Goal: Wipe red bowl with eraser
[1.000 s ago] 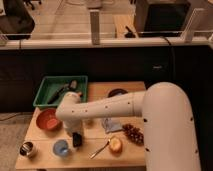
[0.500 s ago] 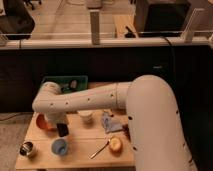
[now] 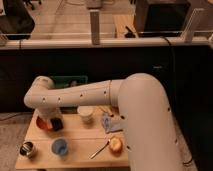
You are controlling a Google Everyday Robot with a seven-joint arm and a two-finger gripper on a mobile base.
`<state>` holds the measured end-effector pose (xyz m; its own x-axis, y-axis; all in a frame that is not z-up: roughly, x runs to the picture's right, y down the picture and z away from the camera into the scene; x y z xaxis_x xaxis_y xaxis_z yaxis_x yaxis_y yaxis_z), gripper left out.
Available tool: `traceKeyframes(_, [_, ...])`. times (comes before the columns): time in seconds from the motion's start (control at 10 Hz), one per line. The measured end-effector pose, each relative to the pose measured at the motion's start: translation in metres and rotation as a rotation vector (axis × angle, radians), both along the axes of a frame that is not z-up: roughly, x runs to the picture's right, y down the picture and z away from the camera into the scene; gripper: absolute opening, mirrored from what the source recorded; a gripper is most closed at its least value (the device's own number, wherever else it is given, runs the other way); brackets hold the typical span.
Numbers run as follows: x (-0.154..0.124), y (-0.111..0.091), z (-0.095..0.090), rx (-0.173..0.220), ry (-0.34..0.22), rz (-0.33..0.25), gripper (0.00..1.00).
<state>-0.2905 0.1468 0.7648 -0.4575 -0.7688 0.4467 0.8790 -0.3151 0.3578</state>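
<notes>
The red bowl (image 3: 42, 123) sits at the left end of the wooden table (image 3: 80, 137), partly hidden by my arm. My gripper (image 3: 54, 122) hangs down from the white arm at the bowl's right rim. It is shut on the eraser (image 3: 57, 124), a small black block that is above the bowl's right edge. The long white arm reaches in from the right and bends above the bowl.
A green bin (image 3: 70, 80) stands at the back behind the arm. A white cup (image 3: 85, 114), a light-blue cloth (image 3: 110, 123), an apple (image 3: 115, 144) and a utensil (image 3: 99, 149) lie to the right. A blue cup (image 3: 59, 147) and a dark can (image 3: 27, 148) stand at the front left.
My arm has swung left across the table, carrying the black eraser from the table's middle to above the red bowl's right rim.
</notes>
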Motion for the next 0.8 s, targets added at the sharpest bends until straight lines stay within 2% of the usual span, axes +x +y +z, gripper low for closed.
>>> traceKeyframes(0.2, [-0.014, -0.002, 0.025, -0.03, -0.019, -0.021, 0.0])
traceKeyframes(0.5, [-0.02, -0.004, 0.05, -0.074, -0.017, -0.031, 0.0])
traceKeyframes(0.8, [-0.029, -0.004, 0.059, -0.093, -0.006, -0.037, 0.0])
